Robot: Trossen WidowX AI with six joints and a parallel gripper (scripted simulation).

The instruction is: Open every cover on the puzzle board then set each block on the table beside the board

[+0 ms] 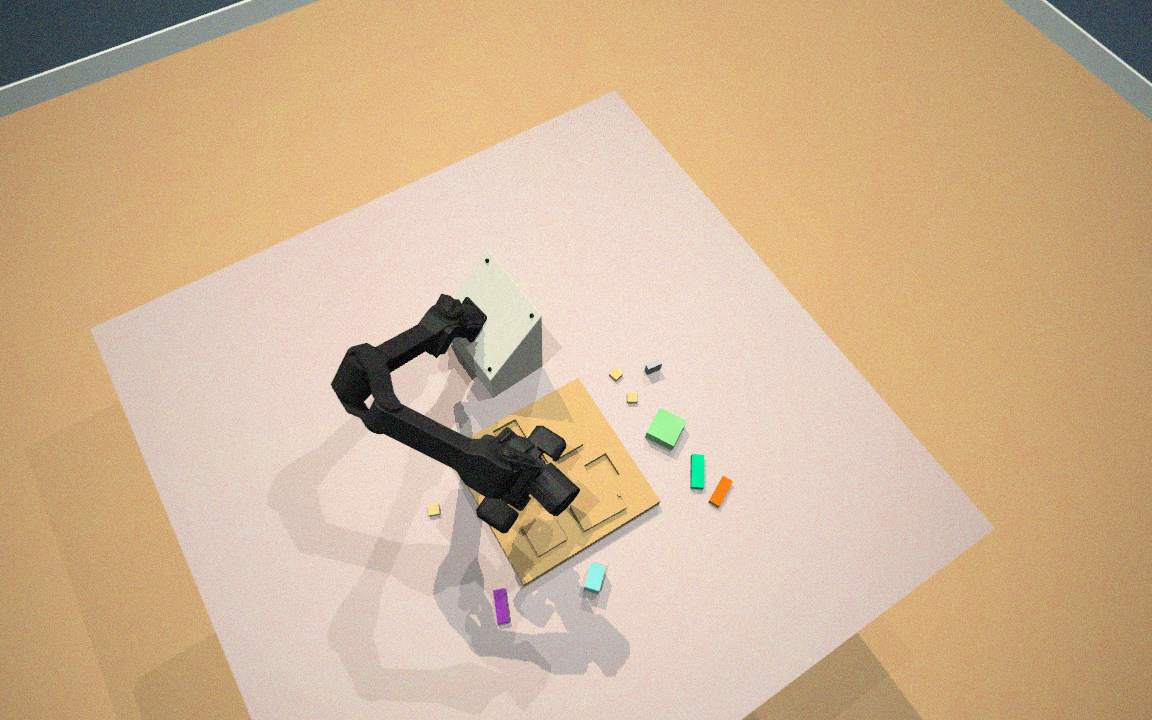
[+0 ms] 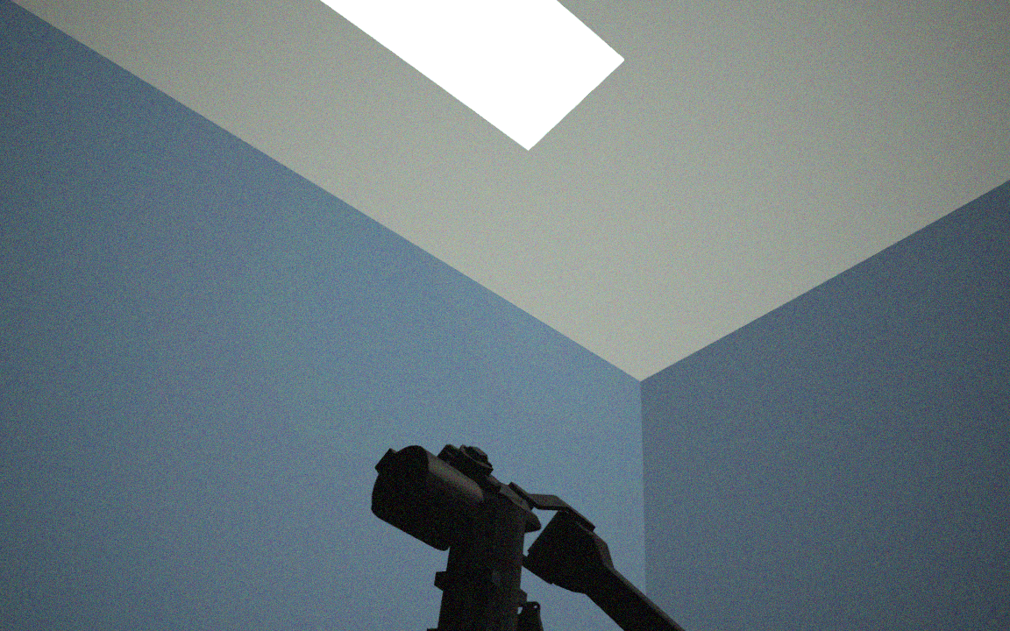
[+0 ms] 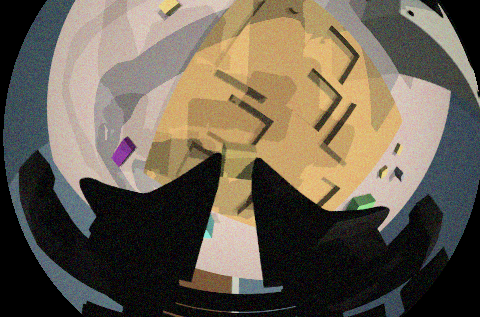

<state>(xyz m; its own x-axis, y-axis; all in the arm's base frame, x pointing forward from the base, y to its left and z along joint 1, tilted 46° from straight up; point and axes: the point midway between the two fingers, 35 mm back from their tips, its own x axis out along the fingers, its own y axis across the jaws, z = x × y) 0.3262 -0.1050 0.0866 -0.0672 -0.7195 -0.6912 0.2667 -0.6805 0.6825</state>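
Note:
The tan puzzle board (image 1: 629,499) (image 3: 287,51) lies on the pale mat (image 1: 231,376), with several square wells and covers showing as dark outlines. My hand (image 1: 526,474) hangs above the board's left part, and it hides its own fingers in the top view. In the wrist view my gripper (image 3: 238,164) is shut on a small olive-tan block (image 3: 239,185), held above the board's near edge. A purple block (image 1: 500,605) (image 3: 124,151) and a cyan block (image 1: 594,576) (image 3: 210,228) lie on the mat off the board's near side.
A light green square block (image 1: 665,427) (image 3: 363,203), a teal block (image 1: 696,471) and an orange block (image 1: 720,490) lie right of the board. Small yellow cubes (image 1: 616,374) (image 1: 432,509) and a grey one (image 1: 652,367) lie around. The arm's grey pedestal (image 1: 504,326) stands behind the board.

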